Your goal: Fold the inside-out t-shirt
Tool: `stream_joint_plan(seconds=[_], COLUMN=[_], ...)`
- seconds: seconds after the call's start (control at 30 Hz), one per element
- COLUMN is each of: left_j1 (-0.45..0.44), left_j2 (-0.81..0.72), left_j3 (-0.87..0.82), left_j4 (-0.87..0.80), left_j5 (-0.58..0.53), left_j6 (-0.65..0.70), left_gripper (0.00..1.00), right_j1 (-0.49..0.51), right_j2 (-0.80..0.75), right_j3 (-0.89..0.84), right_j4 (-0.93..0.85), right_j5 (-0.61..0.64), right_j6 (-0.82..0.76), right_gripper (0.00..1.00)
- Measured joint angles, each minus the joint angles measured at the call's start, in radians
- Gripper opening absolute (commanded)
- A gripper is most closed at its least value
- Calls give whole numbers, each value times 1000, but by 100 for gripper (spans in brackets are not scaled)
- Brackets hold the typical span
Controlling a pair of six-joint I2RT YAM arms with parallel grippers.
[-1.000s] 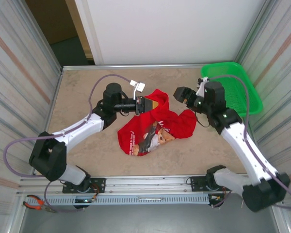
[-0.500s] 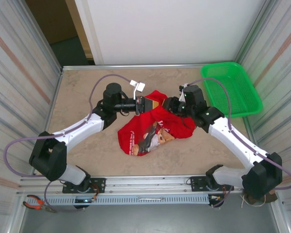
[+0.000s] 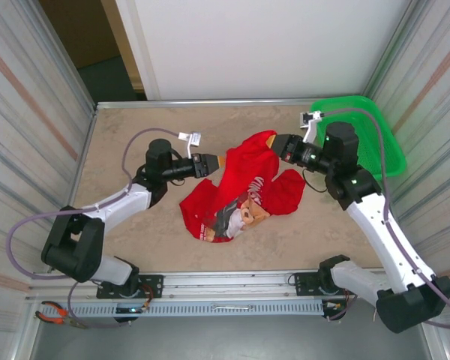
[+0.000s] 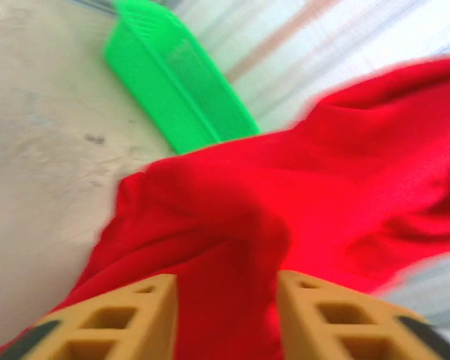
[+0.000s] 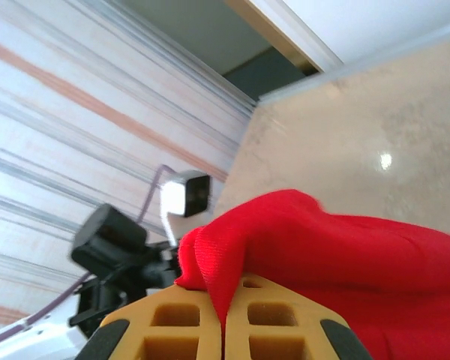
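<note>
Red inside-out t-shirt (image 3: 240, 196) crumpled mid-table (image 3: 135, 127), one fold held up toward far edge. Right hand (image 5: 226, 304) pinched tight on that fold, probably to spread shirt. Left hand (image 4: 225, 307) fingers parted, cloth just ahead, nothing gripped.

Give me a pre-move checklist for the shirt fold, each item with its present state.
1. Right gripper shut on a fold of the red t-shirt: ok.
2. Left gripper standing with jaws apart: ok.
3. Left gripper free of the cloth: cannot tell; red cloth lies just past its fingers.
4. T-shirt flat on the table: not ok; it is bunched, with one end lifted.
5. T-shirt apart from the green basket: ok.
</note>
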Motion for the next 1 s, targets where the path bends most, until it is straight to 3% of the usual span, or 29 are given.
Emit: stream_joint_plan(seconds=[0.23, 0.43, 0.6, 0.9, 1.0], left_j1=[-9, -147, -234, -282, -282], left_j2=[-112, -193, -148, 19, 72], left_j3=[2, 208, 354, 415, 436], left_j4=[-225, -446, -541, -601, -597], left_j5=[-117, -251, -309, -304, -283], left_j6=[84, 262, 390, 475, 475], left_gripper=[61, 63, 64, 64, 54], right_j1=[-4, -4, -4, -4, -4], right_j2=[-12, 8, 16, 24, 24], right_j3=[-14, -31, -50, -59, -65], right_j4=[45, 42, 39, 36, 37], right_j5=[-85, -138, -167, -187, -188], right_j6=[-26, -53, -64, -74, -74], right_gripper=[0, 0, 0, 0, 0])
